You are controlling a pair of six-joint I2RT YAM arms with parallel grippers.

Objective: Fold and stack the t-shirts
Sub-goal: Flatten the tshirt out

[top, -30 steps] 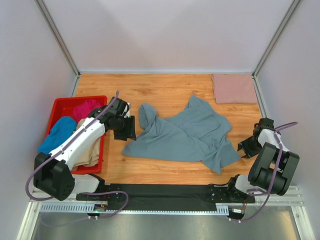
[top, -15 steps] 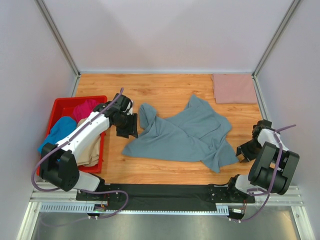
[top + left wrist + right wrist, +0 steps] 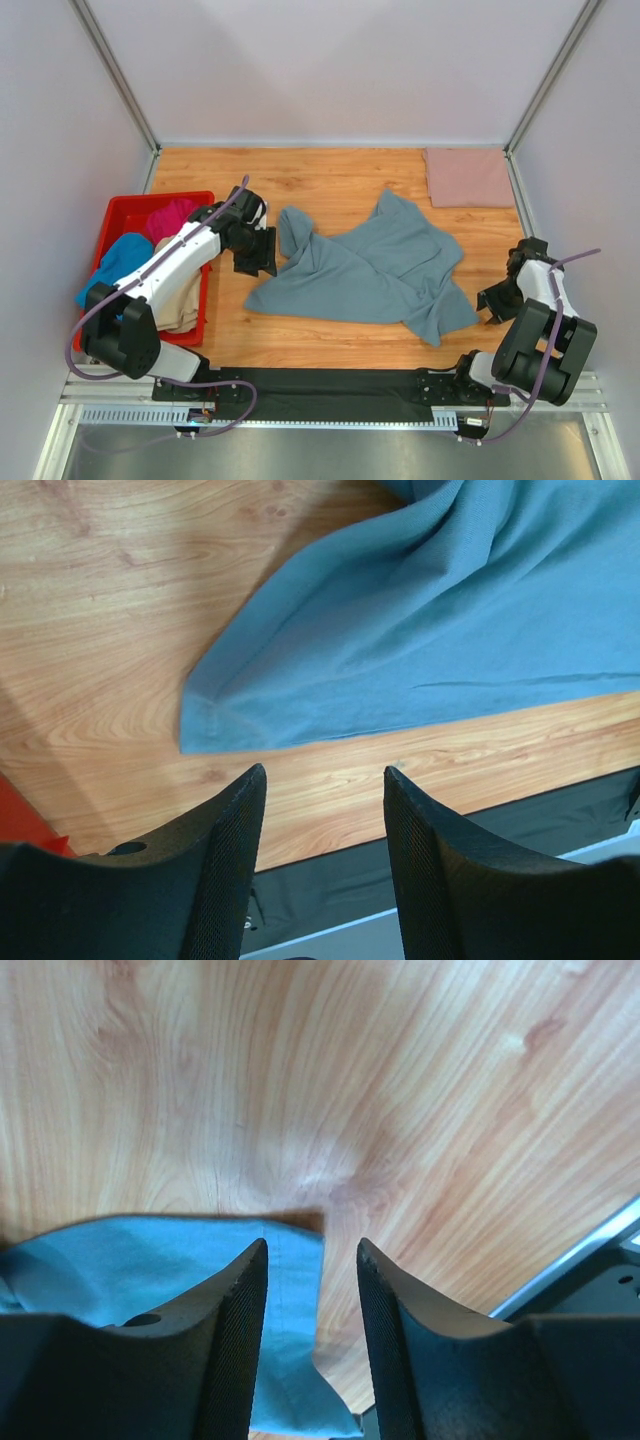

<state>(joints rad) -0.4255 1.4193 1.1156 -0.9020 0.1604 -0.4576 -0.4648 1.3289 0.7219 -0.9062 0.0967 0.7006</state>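
1. Top view: the grey shirt lies crumpled and spread out in the middle of the surface. The pink shirt lies folded flat in the far right corner, well apart from it. The bin stands at the left edge and holds the blue shirt, the magenta shirt and the beige shirt, all bunched up. The left tool hangs between the bin and the grey shirt, just beside the shirt's left edge. The right tool sits low near the shirt's near right corner. A black mat runs along the near edge.
2. Left wrist view: the left tool has its jaws well apart and holds nothing; bare wood shows in the gap. A hemmed corner of the grey shirt lies flat just beyond the fingertips, apart from them.
3. Right wrist view: the right tool has its jaws partly open and grips nothing. A corner of the grey shirt lies on the wood beneath one finger and reaches into the gap. Whether that finger touches the cloth cannot be told.
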